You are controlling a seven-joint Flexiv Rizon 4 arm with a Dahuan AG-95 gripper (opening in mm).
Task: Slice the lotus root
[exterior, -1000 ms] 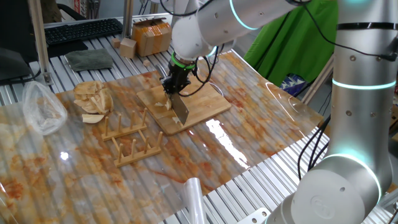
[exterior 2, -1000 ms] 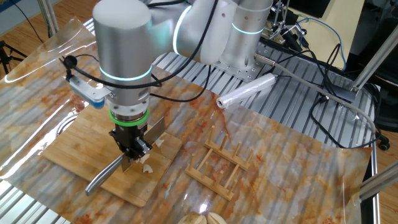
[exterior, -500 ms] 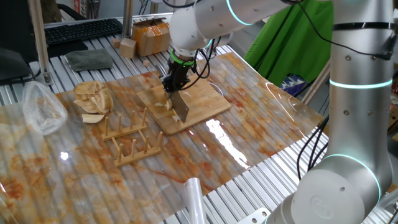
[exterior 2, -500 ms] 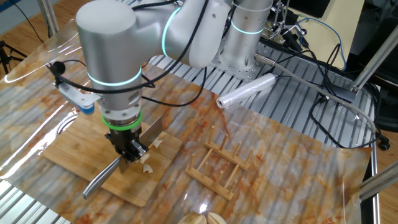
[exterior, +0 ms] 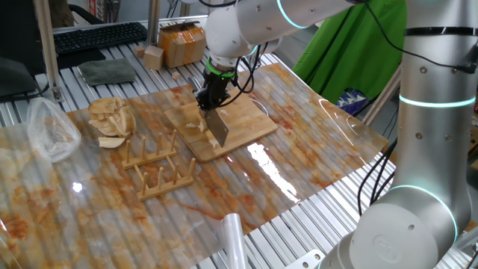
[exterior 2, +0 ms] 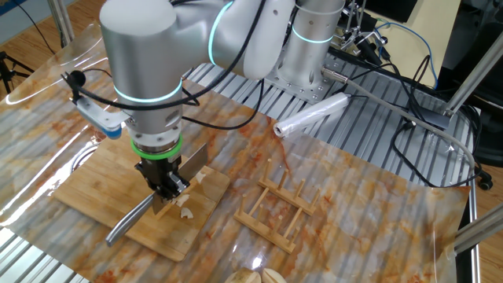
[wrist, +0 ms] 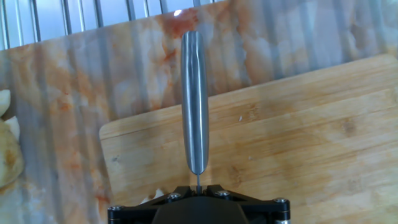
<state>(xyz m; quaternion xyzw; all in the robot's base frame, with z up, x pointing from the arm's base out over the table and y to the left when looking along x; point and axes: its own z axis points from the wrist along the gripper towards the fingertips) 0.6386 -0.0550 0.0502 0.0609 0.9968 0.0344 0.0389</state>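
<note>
Over the bamboo board (exterior: 240, 124), mid-slicing: gripper (exterior 2: 167, 191) clenched on the knife (exterior: 216, 128), blade upright beside the lotus root (exterior 2: 185, 206) (already in several pale bits near the board's edge). Probably between cuts. Next, likely a small shift along the bits, then a straight press down, keeping the blade square and the pieces on the board.

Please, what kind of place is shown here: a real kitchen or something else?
Probably a robotics lab, not a kitchen. The bamboo cutting board lies on a metal-slatted workbench under a plastic sheet, with a computer keyboard behind and loose cables beside the arm's base.
</note>
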